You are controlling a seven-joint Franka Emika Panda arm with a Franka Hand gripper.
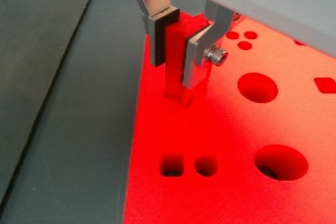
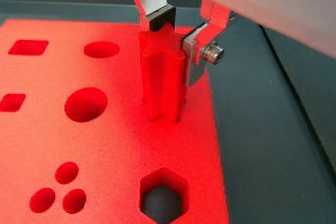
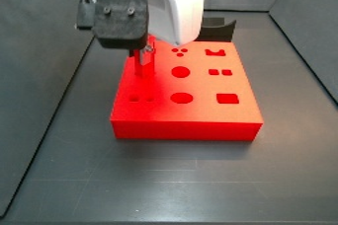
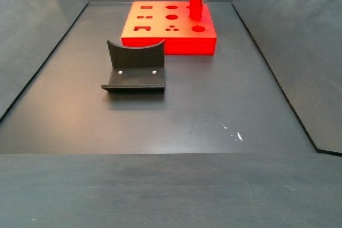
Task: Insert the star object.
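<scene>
Looking through both wrist views, I see the gripper (image 1: 179, 39) clenched on the star object (image 1: 172, 53), its silver fingers (image 2: 157, 16) pinching the upper end. The peg stands upright with its lower end at the top face of the red block (image 2: 118, 130), near one edge; I cannot tell whether it has entered a hole. A wrist view shows a hexagonal hole (image 2: 160, 194) close by, unseen from the other wrist camera. In a side view the arm hides most of the peg (image 3: 141, 63). Only the side views show the fixture (image 4: 135, 67), well apart on the dark floor (image 4: 201, 122).
</scene>
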